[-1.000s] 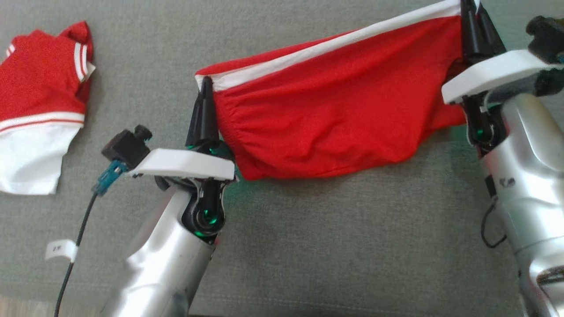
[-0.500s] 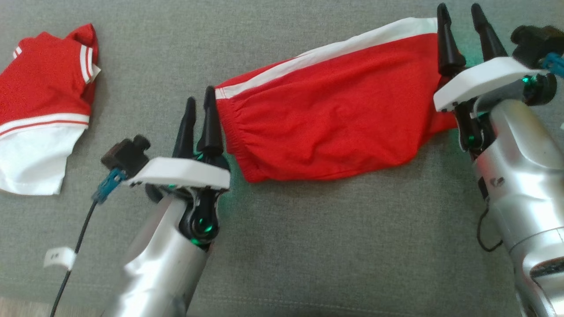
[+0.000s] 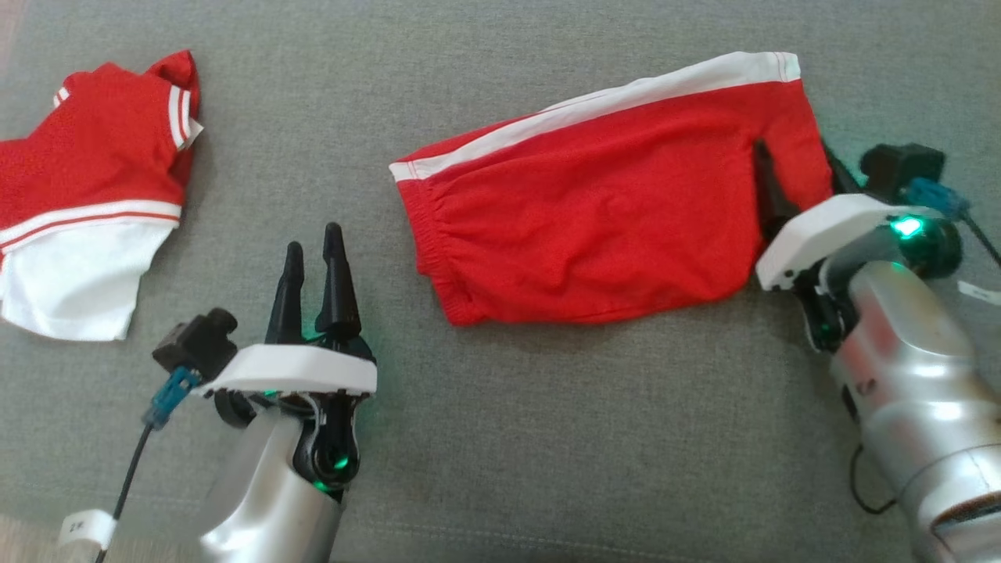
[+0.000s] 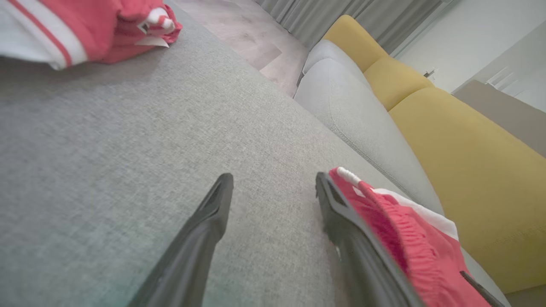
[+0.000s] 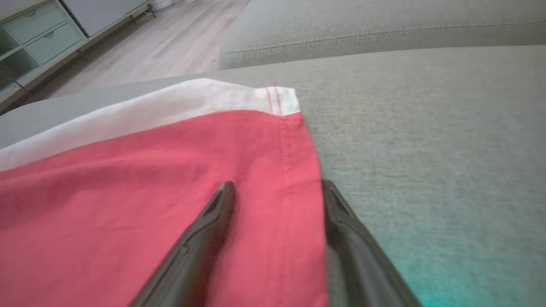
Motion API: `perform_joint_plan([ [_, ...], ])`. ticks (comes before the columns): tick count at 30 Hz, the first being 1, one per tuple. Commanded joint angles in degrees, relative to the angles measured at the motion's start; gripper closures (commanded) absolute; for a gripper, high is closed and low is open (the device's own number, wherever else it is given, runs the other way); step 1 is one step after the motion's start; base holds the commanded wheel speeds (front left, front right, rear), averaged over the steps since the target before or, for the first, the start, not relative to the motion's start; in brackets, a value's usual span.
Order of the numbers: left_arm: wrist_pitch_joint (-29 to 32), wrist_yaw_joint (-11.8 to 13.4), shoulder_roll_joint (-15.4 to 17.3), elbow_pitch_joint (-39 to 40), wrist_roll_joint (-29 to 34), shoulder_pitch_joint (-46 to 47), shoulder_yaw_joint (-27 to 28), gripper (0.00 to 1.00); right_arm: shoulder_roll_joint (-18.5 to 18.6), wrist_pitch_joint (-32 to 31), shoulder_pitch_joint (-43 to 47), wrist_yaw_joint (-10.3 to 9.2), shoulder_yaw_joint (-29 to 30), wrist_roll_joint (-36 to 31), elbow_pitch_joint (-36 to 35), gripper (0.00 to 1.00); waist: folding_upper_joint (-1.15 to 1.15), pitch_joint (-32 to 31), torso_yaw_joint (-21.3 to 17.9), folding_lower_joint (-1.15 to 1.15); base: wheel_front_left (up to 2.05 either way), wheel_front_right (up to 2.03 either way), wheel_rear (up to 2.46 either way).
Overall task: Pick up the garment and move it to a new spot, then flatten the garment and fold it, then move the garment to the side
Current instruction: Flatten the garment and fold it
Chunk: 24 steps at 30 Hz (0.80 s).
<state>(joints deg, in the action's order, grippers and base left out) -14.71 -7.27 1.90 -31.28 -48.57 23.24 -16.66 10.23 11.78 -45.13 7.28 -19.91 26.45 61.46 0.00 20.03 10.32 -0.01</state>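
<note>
Grey woven sofa seat (image 3: pixel 547 438) carries everything, with yellow back cushions (image 4: pixel 460 153) beyond it in the left wrist view. Red shorts (image 3: pixel 594 211) lie flat right of centre. Their long axis runs slantwise, from the gathered waistband (image 3: pixel 426 227) at the near left to the leg hem (image 3: pixel 790 117) at the far right. A white side stripe (image 3: pixel 594 102) follows the far edge.

Part of the shorts' right end is hidden behind the right hand (image 5: pixel 277 184) and its white wrist plate (image 3: pixel 813 234). A red-and-white jersey (image 3: pixel 86 195) lies crumpled at the far left, cut off by the picture's edge. Both of the right hand's fingers are blurred in the right wrist view, and I cannot tell whether they touch the cloth.

Its jaws are spread wide, gripping nothing. One finger sits over the red fabric, the other at the hem's edge over the grey seat. That forearm comes in from the near right and slants towards the far left.

On the other side, the left hand (image 3: pixel 314 239) is likewise spread and empty. It sits left of the waistband, clear of it, with fingers pointing far. Its forearm rises from the near edge.
</note>
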Motion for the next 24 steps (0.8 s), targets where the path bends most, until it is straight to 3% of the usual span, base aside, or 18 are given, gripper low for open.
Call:
perform_joint_plan([
  [1,-0.3,0.3,1.0,1.6,0.7,0.1,1.9,0.0,-2.6,-1.3,2.2,0.21,-2.2,0.4,0.3,0.02,0.0,-0.1,0.2,0.01,0.0,0.0,0.0],
  [2,-0.3,0.4,1.0,1.8,1.2,-0.2,2.0,0.0,-2.7,-1.9,2.5,0.21,-2.9,0.8,0.3,0.7,0.0,-0.2,0.3,0.01,0.0,0.0,0.0],
  [3,-0.3,0.5,1.0,2.0,1.8,-0.4,2.0,0.0,-2.8,-2.1,2.8,0.21,-3.4,1.4,0.3,1.0,0.0,-0.4,0.3,0.01,0.0,0.0,0.0],
  [9,-0.3,1.9,1.0,3.1,6.7,-2.1,3.3,0.0,-1.3,1.5,4.3,0.21,-2.1,4.4,-0.1,1.0,0.0,-2.8,-0.8,0.01,0.0,0.0,0.0],
  [16,-0.3,2.3,1.0,4.2,12.2,-6.5,6.0,0.0,-0.8,3.1,9.6,0.21,0.2,7.2,-1.9,1.0,0.0,-7.8,-5.0,0.01,0.0,0.0,0.0],
  [24,-0.3,2.4,1.0,4.3,11.8,-11.9,6.8,0.0,0.5,3.2,15.5,0.21,2.3,8.6,-6.3,1.0,0.0,-11.3,-7.8,0.01,0.0,0.0,0.0],
])
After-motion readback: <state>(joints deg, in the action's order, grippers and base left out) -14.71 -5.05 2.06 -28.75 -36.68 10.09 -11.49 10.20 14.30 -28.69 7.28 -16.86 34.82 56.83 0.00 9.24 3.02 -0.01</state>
